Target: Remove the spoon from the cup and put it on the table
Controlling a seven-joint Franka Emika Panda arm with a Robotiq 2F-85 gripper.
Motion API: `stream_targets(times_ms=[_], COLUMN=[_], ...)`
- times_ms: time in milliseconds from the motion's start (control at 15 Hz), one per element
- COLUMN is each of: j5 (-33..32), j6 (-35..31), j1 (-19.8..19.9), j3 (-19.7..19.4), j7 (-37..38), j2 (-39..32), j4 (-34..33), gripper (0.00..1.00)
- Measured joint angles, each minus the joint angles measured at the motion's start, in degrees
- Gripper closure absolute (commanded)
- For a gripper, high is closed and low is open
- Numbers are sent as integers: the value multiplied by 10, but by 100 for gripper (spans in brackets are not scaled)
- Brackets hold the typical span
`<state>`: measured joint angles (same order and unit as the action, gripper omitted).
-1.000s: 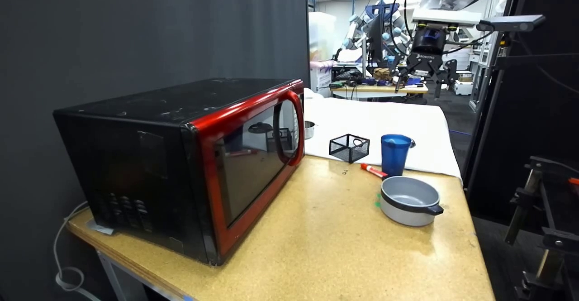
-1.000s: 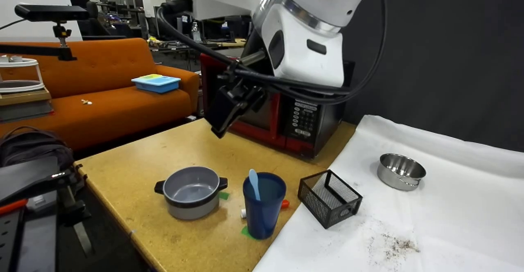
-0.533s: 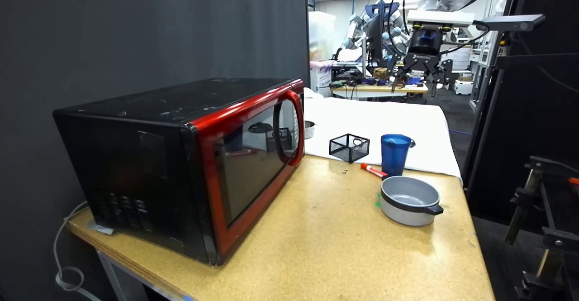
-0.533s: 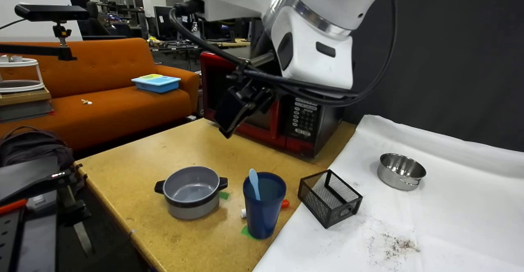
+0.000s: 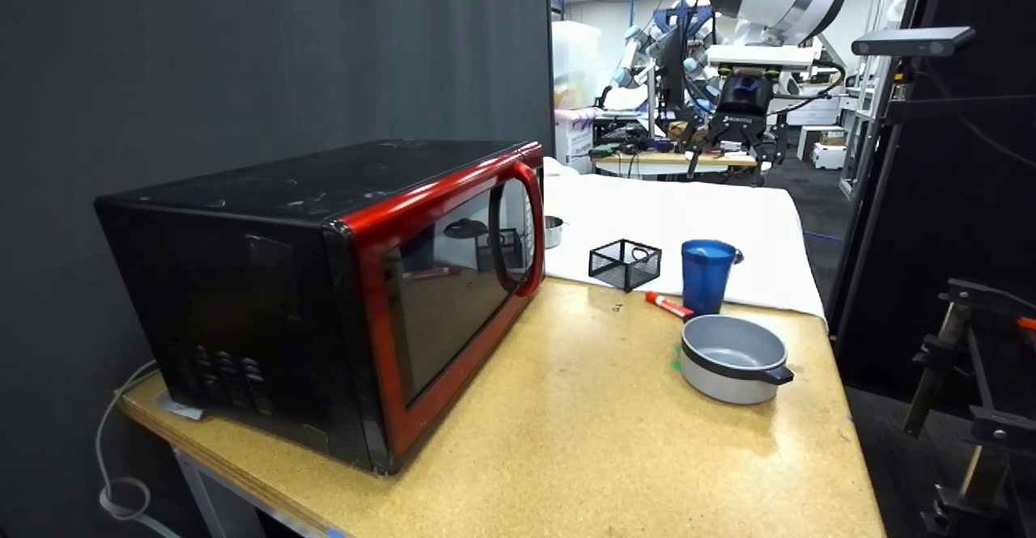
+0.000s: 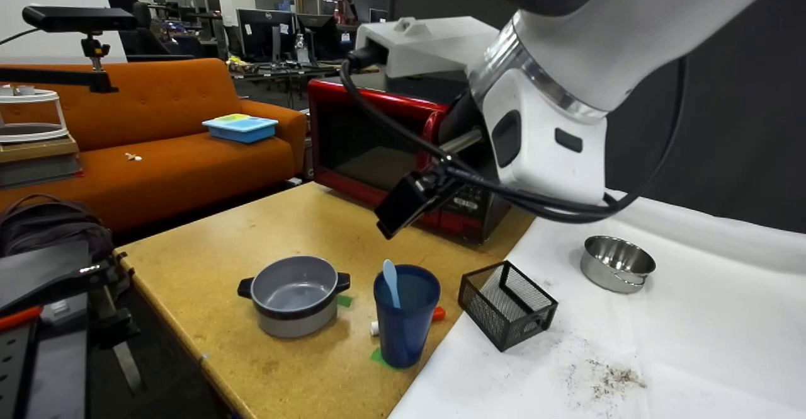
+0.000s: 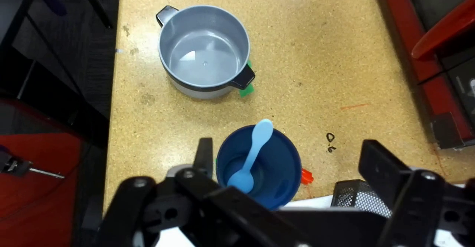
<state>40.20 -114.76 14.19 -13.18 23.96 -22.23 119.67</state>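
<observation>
The blue cup [image 5: 702, 285] stands upright on the tan table [image 5: 599, 425]; it also shows in an exterior view [image 6: 405, 331] and the wrist view [image 7: 284, 172]. The pale blue spoon [image 6: 391, 280] leans inside the cup, its handle end above the rim; the wrist view shows the whole spoon [image 7: 255, 151]. In an exterior view the spoon cannot be made out clearly through the cup. My gripper [image 5: 725, 169] is open and empty, high above the table. In the wrist view its fingers [image 7: 287, 148] are wide apart, with the cup nearer the left finger.
A grey pot [image 6: 296, 302] with black handles stands beside the cup. A red marker [image 5: 668, 305] lies by the cup's base. A black wire basket [image 6: 507, 309], a metal bowl [image 6: 617, 266] and a white sheet [image 6: 705, 318] are nearby. A red-and-black microwave [image 5: 453, 295] stands along one table side.
The arm has moved right and down in an exterior view, baring more of the microwave, and left and slightly down in both later frames of the opposite camera. The cup and spoon have not moved.
</observation>
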Motion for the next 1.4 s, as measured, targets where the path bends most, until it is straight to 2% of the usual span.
stream_targets(times_ms=[200, 400, 533, 733, 800, 1000, 1067, 1400], j5=[15, 60, 92, 120, 124, 132, 132, 132], j6=[6, 6, 6, 6, 6, 6, 7, 11], j1=[0, 1, 5, 13, 16, 23, 24, 26], j3=[3, 4, 4, 2, 2, 1, 1, 0], j7=[-1, -3, -4, -4, -4, -2, -2, -2], j2=[-29, -50, -65, -95, -106, -136, -143, -156], j4=[-9, -17, -26, -45, -52, -69, -72, -72], gripper=[0, 2, 27, 49, 52, 58, 55, 54])
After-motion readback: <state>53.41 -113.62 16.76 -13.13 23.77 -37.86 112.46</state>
